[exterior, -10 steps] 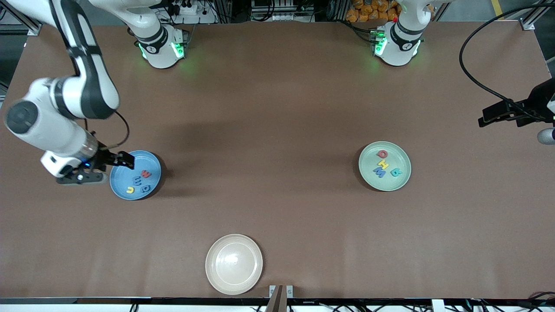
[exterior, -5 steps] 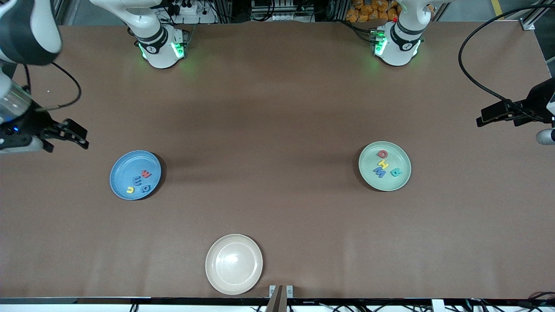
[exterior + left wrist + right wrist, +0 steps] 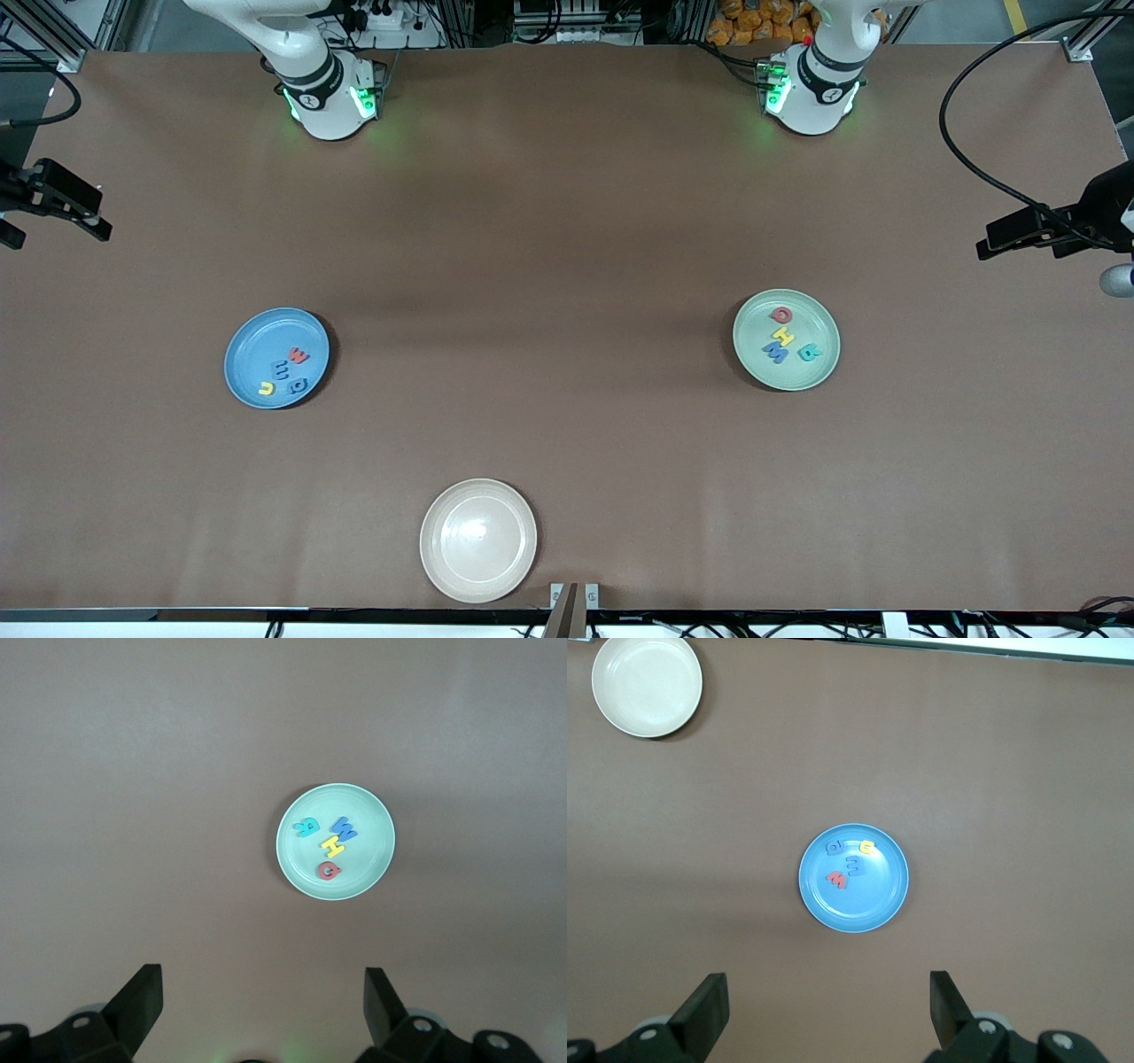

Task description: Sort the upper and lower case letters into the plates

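The sky blue plate point(image 3: 252, 350) lies toward the right arm's end of the table and holds several small letters, among them a red one point(image 3: 299, 356) and a yellow one point(image 3: 266, 388). It also shows in the right wrist view point(image 3: 873, 899). The mint green plate point(image 3: 757, 323) lies toward the left arm's end and holds several letters, among them a red one point(image 3: 780, 314) and a teal one point(image 3: 808, 352). It also shows in the left wrist view point(image 3: 372, 859). My right gripper point(image 3: 75, 208) point(image 3: 828, 992) is open and empty, high over the table's edge. My left gripper point(image 3: 1010, 239) point(image 3: 263, 988) is open and empty and waits high over its end.
A glossy cream plate point(image 3: 443, 514) with nothing in it lies near the table's front edge, nearer to the front camera than both other plates. It also shows in the right wrist view point(image 3: 647, 687). A black cable point(image 3: 966, 159) hangs over the left arm's end.
My right gripper has drawn away from the blue plate, up and out to the right arm's end of the table. The letters and the left arm have not moved.
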